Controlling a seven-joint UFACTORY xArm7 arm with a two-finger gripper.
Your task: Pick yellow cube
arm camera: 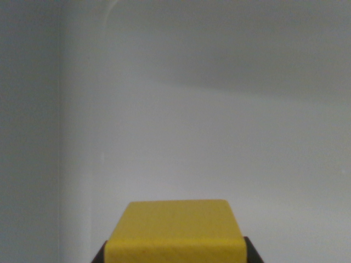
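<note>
Yellow cube [175, 230] bottom centre | gripper [175, 253] clenched on it (dark tips flanking) | pale grey surface [219, 153] behind

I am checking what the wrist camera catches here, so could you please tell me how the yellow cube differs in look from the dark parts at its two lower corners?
The yellow cube is bright and fills the bottom centre; the dark parts are near black and only peek out at the frame's edge. The cube shows a broad top and front face; the dark parts show only small wedges, too little to identify for certain. Both sit against the pale grey surface.
</note>
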